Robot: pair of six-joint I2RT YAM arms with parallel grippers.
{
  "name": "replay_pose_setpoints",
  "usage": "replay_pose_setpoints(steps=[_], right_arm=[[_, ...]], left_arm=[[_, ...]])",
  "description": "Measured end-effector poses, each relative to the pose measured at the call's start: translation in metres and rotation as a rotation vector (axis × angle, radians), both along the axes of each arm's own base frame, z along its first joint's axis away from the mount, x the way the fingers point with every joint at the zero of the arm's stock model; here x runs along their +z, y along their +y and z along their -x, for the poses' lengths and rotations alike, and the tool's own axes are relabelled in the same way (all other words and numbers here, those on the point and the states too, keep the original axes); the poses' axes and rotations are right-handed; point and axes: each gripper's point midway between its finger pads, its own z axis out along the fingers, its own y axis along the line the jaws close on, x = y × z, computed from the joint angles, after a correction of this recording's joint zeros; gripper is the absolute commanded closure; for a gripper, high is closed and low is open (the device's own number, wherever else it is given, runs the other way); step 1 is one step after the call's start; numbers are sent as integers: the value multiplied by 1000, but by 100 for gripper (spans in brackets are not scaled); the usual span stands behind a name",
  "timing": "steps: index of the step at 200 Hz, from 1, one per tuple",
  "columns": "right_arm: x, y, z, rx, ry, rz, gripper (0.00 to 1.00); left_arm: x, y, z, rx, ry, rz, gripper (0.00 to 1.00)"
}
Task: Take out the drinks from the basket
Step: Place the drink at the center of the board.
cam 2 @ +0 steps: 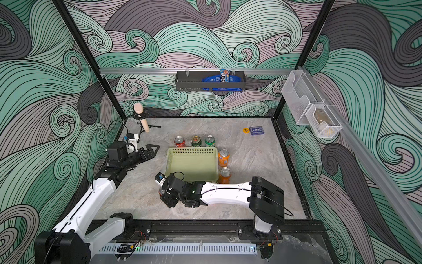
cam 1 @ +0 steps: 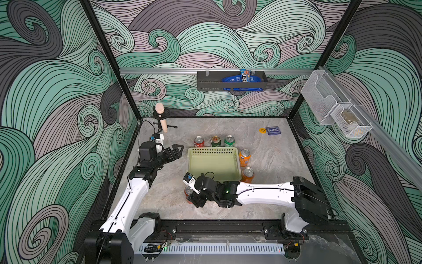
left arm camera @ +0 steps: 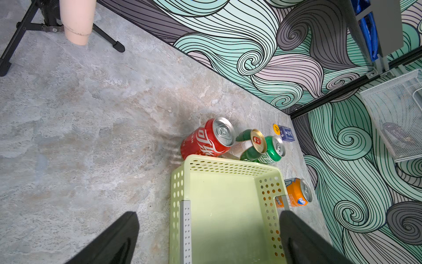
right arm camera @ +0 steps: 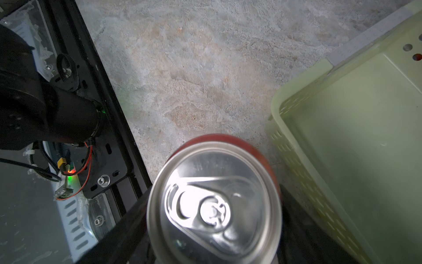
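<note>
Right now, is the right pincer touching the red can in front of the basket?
Touching. The right wrist view shows the right pincer with its black fingers pressed against both sides of the red can, no gap.

basket point(cam 1: 214, 163) open above, three cans point(cam 1: 216, 141) along its far wall, two orange cans point(cam 1: 244, 157) at right, tabletop point(cam 1: 169, 182) free leftward

Both top views: bright, even overhead light, sharp, walls point(cam 1: 57, 114) bowed toward frame edges. Faint soft shadows on worktop point(cam 1: 262, 146) around right pincer point(cam 1: 191, 197). Right wrist view dimmer: white glare burns out lid of red can point(right arm camera: 214, 205) in the pincer, red rim blurred. Inside of basket point(right arm camera: 356, 141) beside pincer murky. Left wrist view crisp, well lit; left pincer point(left arm camera: 209, 240) fingers point(left arm camera: 114, 240) dark, out of focus.
</note>
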Motion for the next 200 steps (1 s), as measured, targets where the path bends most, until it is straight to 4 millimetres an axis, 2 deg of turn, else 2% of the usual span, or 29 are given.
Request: replay_pose_setpoints(steps=[55,95,128,149,182,200], right_arm=[[-10,3,-2,-9,-13,14,44],[-18,3,-4,-19,-17,31,33],[-18,3,-5,-25,-22,32,26],[-18,4,-5,-23,-26,27,15],[-14,8,-6,-25,-34,4,12],[-12,8,-5,-22,-36,1,5]], left_arm=[[0,0,0,0,-1,0,1],[2,0,0,1,-5,0,1],[4,1,1,4,-13,-2,1],[4,1,1,7,-15,-3,1],[5,3,0,14,-17,-7,1],[5,4,0,22,-18,-12,1]])
